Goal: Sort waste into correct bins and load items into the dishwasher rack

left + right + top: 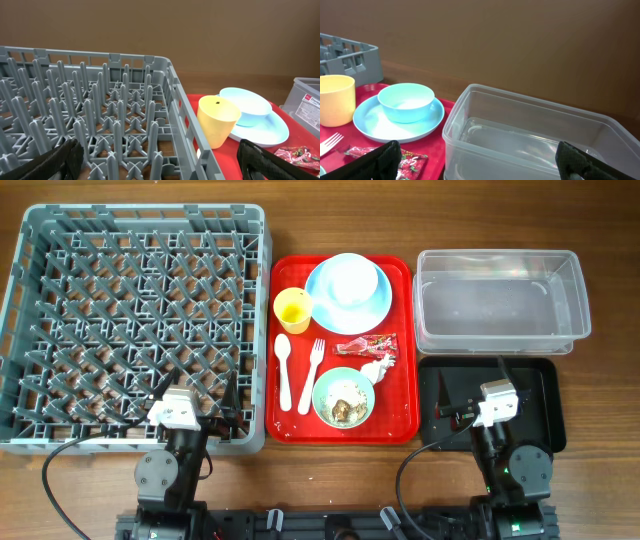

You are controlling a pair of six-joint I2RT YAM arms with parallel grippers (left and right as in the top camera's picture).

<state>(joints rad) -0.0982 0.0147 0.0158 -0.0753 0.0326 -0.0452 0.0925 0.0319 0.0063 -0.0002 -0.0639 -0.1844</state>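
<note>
Above the near right corner of the dishwasher rack (pixel 140 216): left gripper (pixel 160 148), fingers spread wide, pinching nothing. Ahead of and beneath it, rows of upright grey pegs.

Above the far part of the flat black tray (pixel 545 385): right gripper (pixel 477 150), likewise spread wide, pinching nothing. Straight ahead of it, just past the black tray's far edge, the clear plastic tub (pixel 500 254).

Between the 2 grippers, to the right of the left one and to the left of the right one: red serving tray (pixel 402 395), holding all the waste and tableware.

- Nearest both grippers, at the tray's near end: mint green bowl (pixel 322 392), upright, with white-and-brown food scraps (pixel 347 410) inside.
- Beside that bowl, on the left gripper's side: white plastic fork (pixel 313 375) and white plastic spoon (pixel 283 370), side by side, heads pointing away from the arms.
- Just beyond the bowl, on the right gripper's side: small crumpled white napkin (pixel 378 368), then shiny red snack wrapper (pixel 366 345) just past it; touching or barely apart, impossible to tell.
- At the tray's far end, well ahead of both grippers: pale blue plate (pixel 345 322) with 1 pale blue bowl (pixel 348 278) upright on it.
- Just beside the plate, on the left gripper's side and close to the rack's wall: small yellow cup (pixel 293 308), upright.
</note>
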